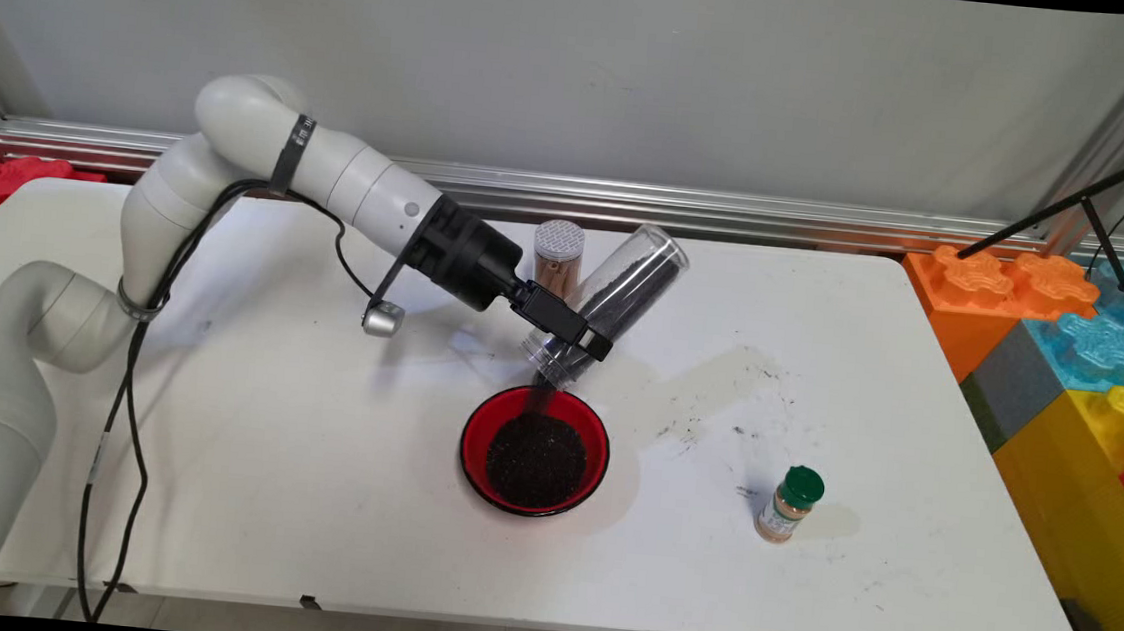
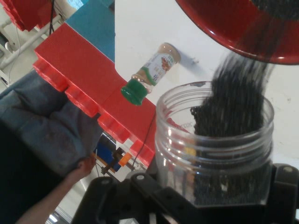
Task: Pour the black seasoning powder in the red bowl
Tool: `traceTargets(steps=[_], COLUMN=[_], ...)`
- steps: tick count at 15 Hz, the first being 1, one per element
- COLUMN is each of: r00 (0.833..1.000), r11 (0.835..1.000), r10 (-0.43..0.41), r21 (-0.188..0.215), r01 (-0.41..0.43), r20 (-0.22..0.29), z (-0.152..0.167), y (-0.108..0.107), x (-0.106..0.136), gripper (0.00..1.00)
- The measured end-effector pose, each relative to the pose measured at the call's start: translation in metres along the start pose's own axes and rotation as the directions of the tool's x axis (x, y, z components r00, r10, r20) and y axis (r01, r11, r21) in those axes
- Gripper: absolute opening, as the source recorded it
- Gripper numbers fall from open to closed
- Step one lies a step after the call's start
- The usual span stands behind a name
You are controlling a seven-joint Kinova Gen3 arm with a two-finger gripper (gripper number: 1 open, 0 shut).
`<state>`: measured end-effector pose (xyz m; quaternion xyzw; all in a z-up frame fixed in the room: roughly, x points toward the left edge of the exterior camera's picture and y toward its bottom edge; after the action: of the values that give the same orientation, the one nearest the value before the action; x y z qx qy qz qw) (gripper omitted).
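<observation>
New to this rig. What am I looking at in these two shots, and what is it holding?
It's a white robot arm with a black two-finger hand, working at a white table. The wide shot comes from a fixed camera above the table's near side. The other comes from a camera on the hand itself, looking along the fingers, so its directions don't match the table's.

The hand is shut on a clear jar, tilted mouth-down, and dark grains are pouring from it into a red bowl below, which already holds a pile.

Also on the table: a shaker with a perforated lid behind the jar, and a green-capped spice bottle to the right. Some grains lie scattered between bowl and bottle. Big coloured blocks stand beside the table.
</observation>
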<state>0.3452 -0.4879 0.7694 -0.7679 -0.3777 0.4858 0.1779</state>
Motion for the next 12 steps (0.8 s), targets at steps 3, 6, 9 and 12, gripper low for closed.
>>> traceTargets(steps=[3, 6, 9, 12], r00=[1.000, 1.000, 0.999, 0.999], r11=[1.000, 1.000, 0.999, 0.999], r10=[0.018, 0.028, 0.035, 0.040], r21=[0.005, 0.009, 0.011, 0.013], r01=[-0.018, -0.028, -0.035, -0.040], r20=[0.002, 0.003, 0.004, 0.004], z=[-0.0004, -0.0008, -0.0013, -0.0019], y=[-0.0030, -0.0052, -0.0069, -0.0088], x=[0.0010, 0.0016, 0.0021, 0.0028], gripper=[0.00, 0.00, 0.00, 0.00])
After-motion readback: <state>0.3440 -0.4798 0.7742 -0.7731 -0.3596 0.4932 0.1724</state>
